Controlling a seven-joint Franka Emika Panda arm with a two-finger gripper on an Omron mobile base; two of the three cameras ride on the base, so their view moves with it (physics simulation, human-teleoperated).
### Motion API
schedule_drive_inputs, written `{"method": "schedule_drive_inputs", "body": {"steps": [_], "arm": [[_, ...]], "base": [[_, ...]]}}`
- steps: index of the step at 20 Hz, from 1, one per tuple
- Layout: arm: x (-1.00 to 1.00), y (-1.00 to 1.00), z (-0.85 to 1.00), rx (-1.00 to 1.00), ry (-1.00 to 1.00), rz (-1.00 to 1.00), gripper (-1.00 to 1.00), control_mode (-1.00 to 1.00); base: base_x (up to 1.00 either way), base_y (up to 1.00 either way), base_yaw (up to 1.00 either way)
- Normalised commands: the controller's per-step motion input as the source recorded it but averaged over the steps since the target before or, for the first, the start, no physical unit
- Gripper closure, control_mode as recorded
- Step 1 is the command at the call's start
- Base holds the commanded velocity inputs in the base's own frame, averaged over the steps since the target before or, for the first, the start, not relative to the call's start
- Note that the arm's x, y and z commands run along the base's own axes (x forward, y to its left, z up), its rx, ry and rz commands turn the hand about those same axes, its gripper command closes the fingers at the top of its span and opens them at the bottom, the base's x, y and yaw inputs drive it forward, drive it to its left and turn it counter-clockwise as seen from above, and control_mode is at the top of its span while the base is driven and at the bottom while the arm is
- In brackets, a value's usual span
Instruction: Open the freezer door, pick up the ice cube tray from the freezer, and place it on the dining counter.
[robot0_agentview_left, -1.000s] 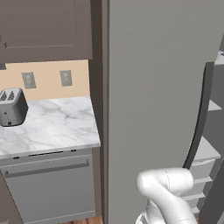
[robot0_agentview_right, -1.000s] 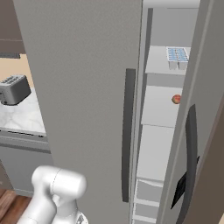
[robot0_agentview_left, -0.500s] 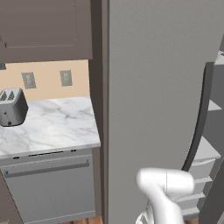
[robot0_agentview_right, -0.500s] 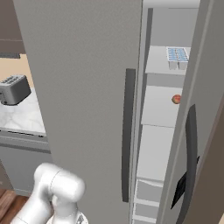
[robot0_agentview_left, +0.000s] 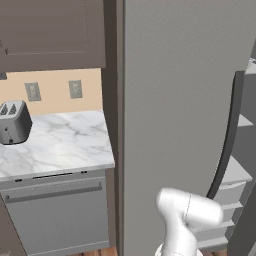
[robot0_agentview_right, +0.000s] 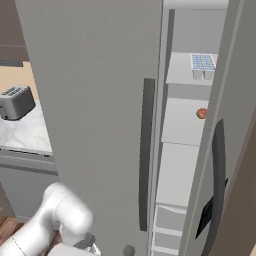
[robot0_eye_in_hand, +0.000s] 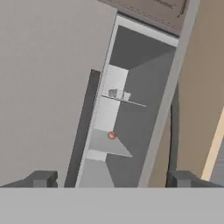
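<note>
The freezer door (robot0_agentview_right: 95, 100) is a flat matte-grey panel, ajar. Freezer (robot0_agentview_right: 182, 150) interior: pale shelves. The ice cube tray (robot0_agentview_right: 203, 64), pale blue grid, sits on the upper shelf. Gripper (robot0_eye_in_hand: 111, 178) fingers spread wide, empty. No legible markings.

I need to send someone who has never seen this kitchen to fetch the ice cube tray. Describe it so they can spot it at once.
Look into the tall grey freezer, through the gap beside its wide grey door with the long dark handle. On the upper pale shelf sits the ice cube tray. It is a pale blue-white rectangle gridded into square compartments, unlike the small round red-orange item on the shelf below.
</note>
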Motion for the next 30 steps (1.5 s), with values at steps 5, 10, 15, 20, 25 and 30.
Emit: {"method": "schedule_drive_inputs", "body": {"steps": [5,10,15,20,25,30], "arm": [[0.96,0.5,0.17,0.0,-0.03,-0.42,-1.0,-1.0],[1.0,0.4,0.24,0.0,-0.02,-0.38,-1.0,-1.0],[1.0,0.26,0.12,0.0,0.0,-0.35,-1.0,-1.0],[1.0,-0.01,0.0,0.02,0.0,-0.38,-1.0,-1.0],[0.97,-0.39,-0.07,0.11,-0.01,-0.3,-1.0,-1.0],[0.85,-0.65,-0.16,0.15,-0.06,-0.23,-1.0,-1.0]], "base": [[0.0,0.0,0.0],[0.0,0.0,0.0],[0.0,0.0,0.0],[0.0,0.0,0.0],[0.0,0.0,0.0],[0.0,0.0,0.0]]}}
